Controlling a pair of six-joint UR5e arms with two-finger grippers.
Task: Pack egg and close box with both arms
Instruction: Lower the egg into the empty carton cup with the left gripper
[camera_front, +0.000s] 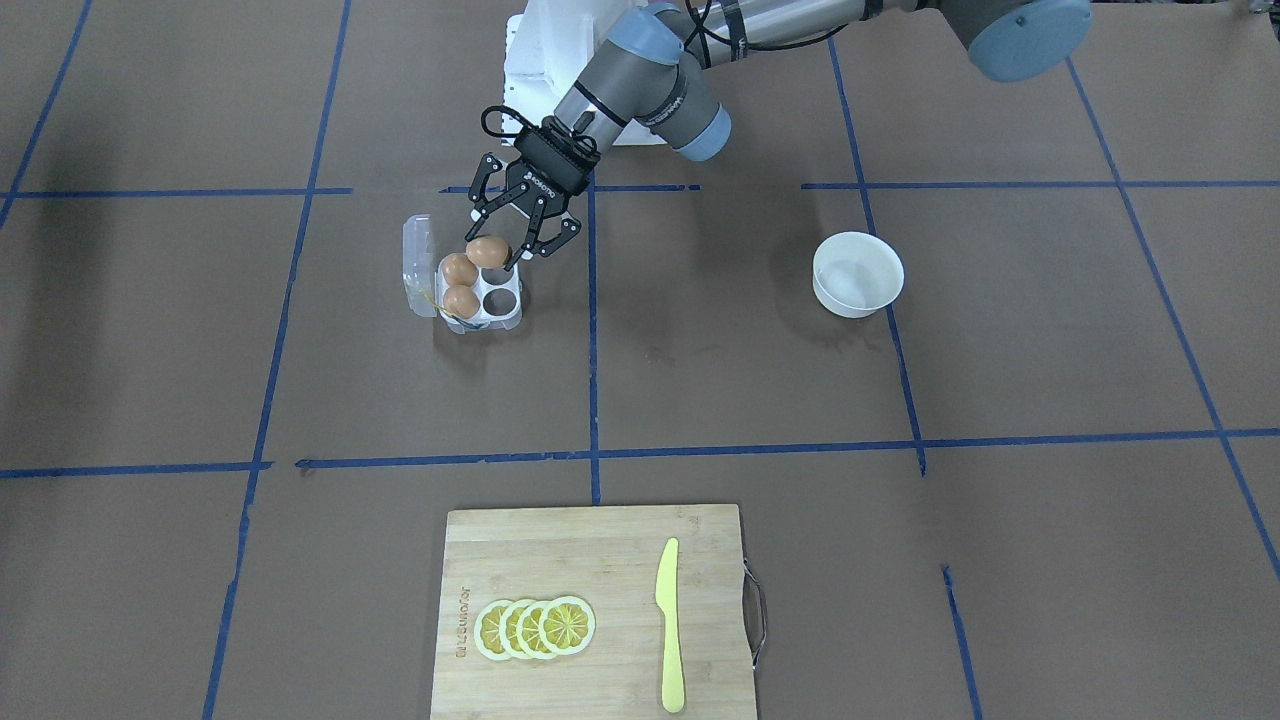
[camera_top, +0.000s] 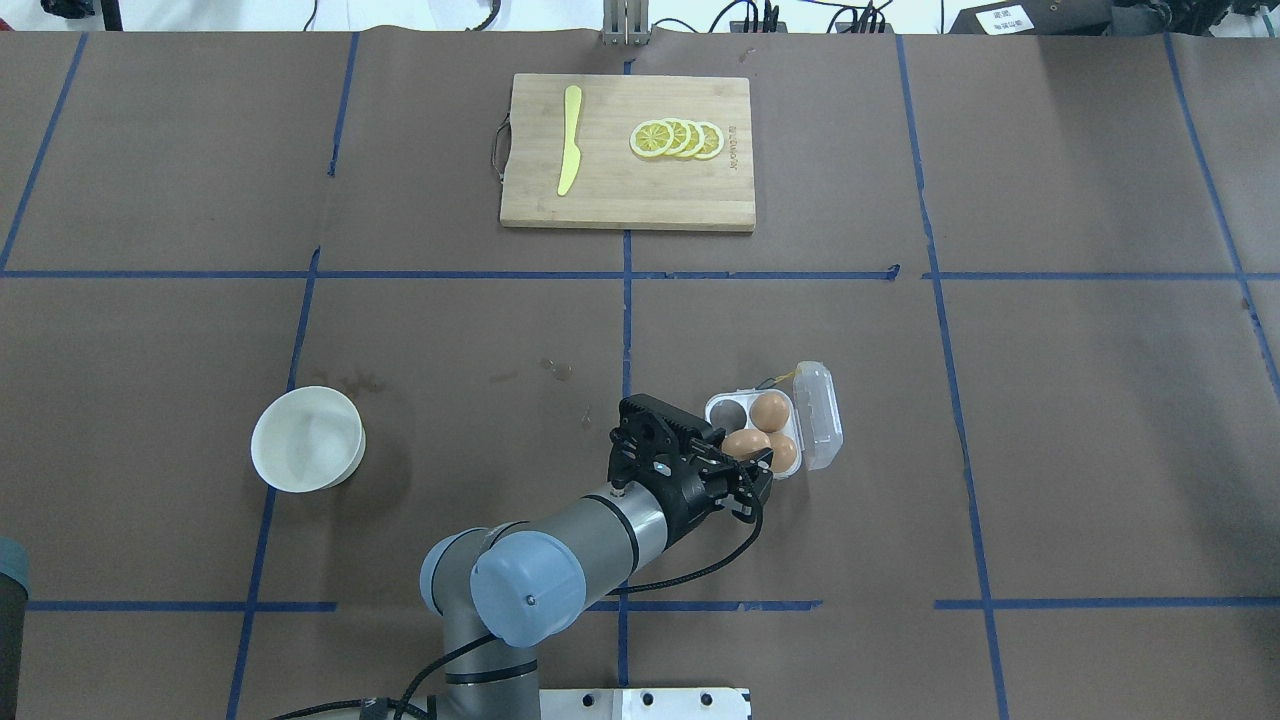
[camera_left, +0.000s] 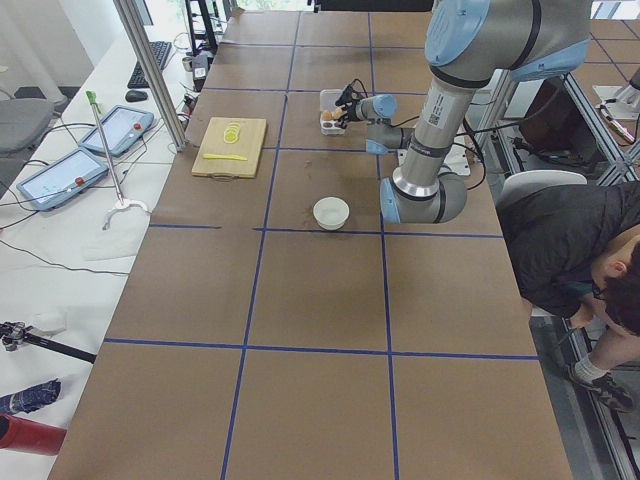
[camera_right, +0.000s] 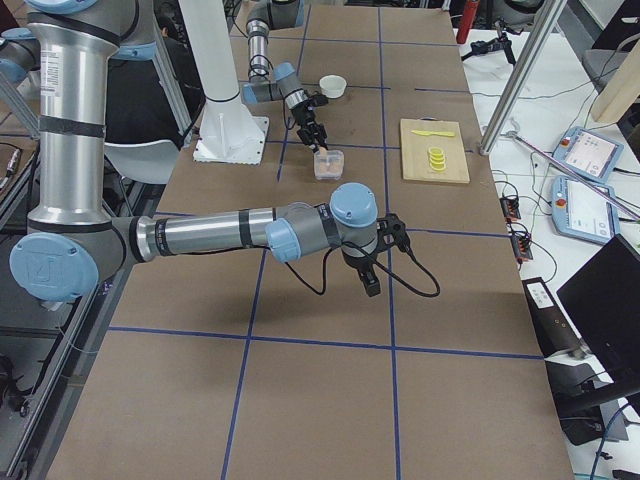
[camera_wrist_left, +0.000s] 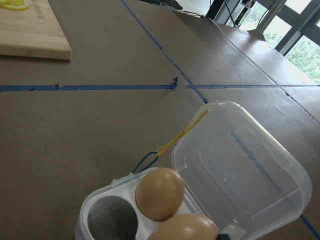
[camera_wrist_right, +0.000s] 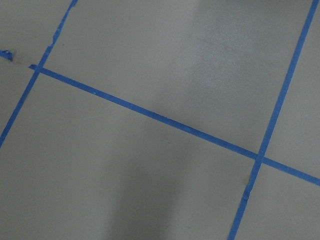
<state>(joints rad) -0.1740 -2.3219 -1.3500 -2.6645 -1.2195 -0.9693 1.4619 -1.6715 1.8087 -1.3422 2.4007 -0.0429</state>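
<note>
My left gripper (camera_front: 491, 253) is shut on an orange-brown egg (camera_front: 488, 250) and holds it just over a back cell of the clear egg box (camera_front: 511, 318). The box's lid (camera_front: 418, 262) stands open. Two other brown eggs (camera_front: 460, 270) (camera_front: 461, 301) sit in the cells beside the lid, and one front cell (camera_front: 497, 296) is empty. In the overhead view the held egg (camera_top: 745, 443) lies between the fingers of the left gripper (camera_top: 752, 462). The left wrist view shows the lid (camera_wrist_left: 240, 170), a seated egg (camera_wrist_left: 160, 194) and the yellow string (camera_wrist_left: 182, 135). My right gripper (camera_right: 370, 283) hovers over bare table far from the box; it is open.
A white bowl (camera_front: 858, 273) stands on the table on my left side. A wooden cutting board (camera_front: 595, 560) with lemon slices (camera_front: 535, 627) and a yellow knife (camera_front: 669, 625) lies at the far edge. The white pedestal (camera_front: 545, 60) is behind the box. A person (camera_left: 580, 250) sits beside the table.
</note>
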